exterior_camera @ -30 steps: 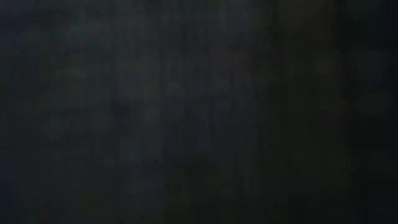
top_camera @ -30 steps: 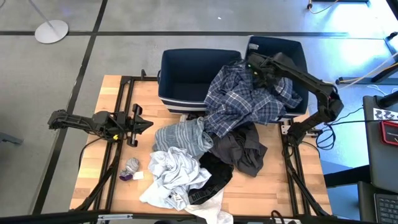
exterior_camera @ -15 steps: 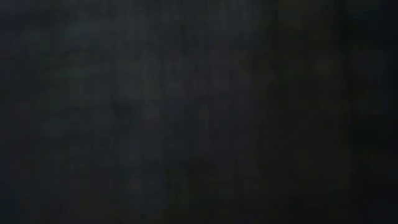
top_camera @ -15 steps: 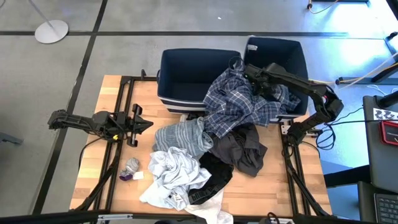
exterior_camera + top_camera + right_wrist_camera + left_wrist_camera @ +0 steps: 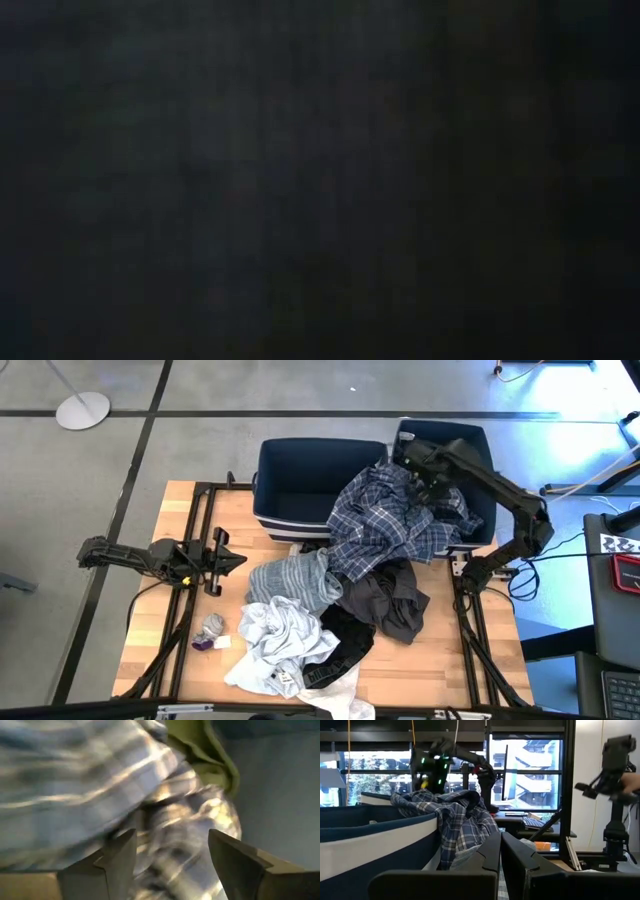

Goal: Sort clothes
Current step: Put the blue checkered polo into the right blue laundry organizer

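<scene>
**Plaid shirt dropped half into right bin, most of pile unsorted**

Right gripper [image 5: 428, 472] above the right bin [image 5: 480, 442] at the far right edge of the desk [image 5: 150, 610], fingers [image 5: 120, 857] spread apart with nothing between them; plaid cloth and a strip of olive green top [image 5: 200, 745] just ahead of the tips in the right wrist view. Blue-white plaid shirt [image 5: 385, 520] draped over the front rims of both bins, part inside the right bin, most hanging down onto the pile; probably needs another push to count as binned. Left bin [image 5: 300, 485] at the far edge, middle, looks empty.

Left gripper [image 5: 222, 558] held still well above the left edge of the desk, fingers [image 5: 485, 862] pressed together, holding nothing.

Left on the desk: grey striped top [image 5: 295, 580] at centre, dark grey item [image 5: 385, 600] touching it toward the right, black item [image 5: 340, 645] and white pieces [image 5: 275, 640] toward the near edge, small grey bundle [image 5: 212, 628] apart on the left side of the pile. Low view all dark, likely blocked, no use here.

Progress estimate: early; one or two garments at the bin, rest untouched.
</scene>
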Robot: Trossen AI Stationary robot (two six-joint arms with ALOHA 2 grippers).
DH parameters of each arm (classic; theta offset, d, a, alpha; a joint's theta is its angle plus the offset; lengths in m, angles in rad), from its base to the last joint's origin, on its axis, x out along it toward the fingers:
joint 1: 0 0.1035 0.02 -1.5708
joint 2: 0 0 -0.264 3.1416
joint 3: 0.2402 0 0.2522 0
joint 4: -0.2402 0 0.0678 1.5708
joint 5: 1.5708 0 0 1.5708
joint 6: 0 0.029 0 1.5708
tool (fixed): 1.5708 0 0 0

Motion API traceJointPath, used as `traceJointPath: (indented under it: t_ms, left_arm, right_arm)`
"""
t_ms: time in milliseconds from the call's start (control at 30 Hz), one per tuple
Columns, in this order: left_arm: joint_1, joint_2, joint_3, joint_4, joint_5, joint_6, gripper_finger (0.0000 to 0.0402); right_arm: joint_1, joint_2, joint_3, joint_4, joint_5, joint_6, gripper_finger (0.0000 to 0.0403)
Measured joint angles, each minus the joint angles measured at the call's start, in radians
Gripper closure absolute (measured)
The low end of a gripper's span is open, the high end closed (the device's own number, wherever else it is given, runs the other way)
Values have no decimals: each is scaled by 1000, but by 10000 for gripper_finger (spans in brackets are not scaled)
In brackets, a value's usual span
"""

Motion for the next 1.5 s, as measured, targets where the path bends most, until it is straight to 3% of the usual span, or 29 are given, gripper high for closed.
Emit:
traceJointPath:
  t_ms: [300, 567, 933, 1100, 1300, 1500]
  left_arm:
    - [0, 0, 0, 0, 0, -13, 398]
    - [0, 0, 0, 3, 0, -10, 398]
    - [0, 0, 0, 3, 0, -11, 398]
    - [0, 0, 0, 3, 0, -11, 398]
    - [0, 0, 0, 3, 0, -11, 398]
    - [0, 0, 0, 3, 0, 0, 398]
  right_arm:
    - [73, -78, 270, 0, -140, 23, 159]
    - [369, -144, 311, 44, -139, -1, 160]
    - [840, -128, 227, 97, -39, 3, 160]
    - [992, -123, 135, 207, 110, 3, 160]
    - [1095, -122, -36, 366, 126, -75, 160]
    - [1099, -122, -195, 496, 210, -263, 160]
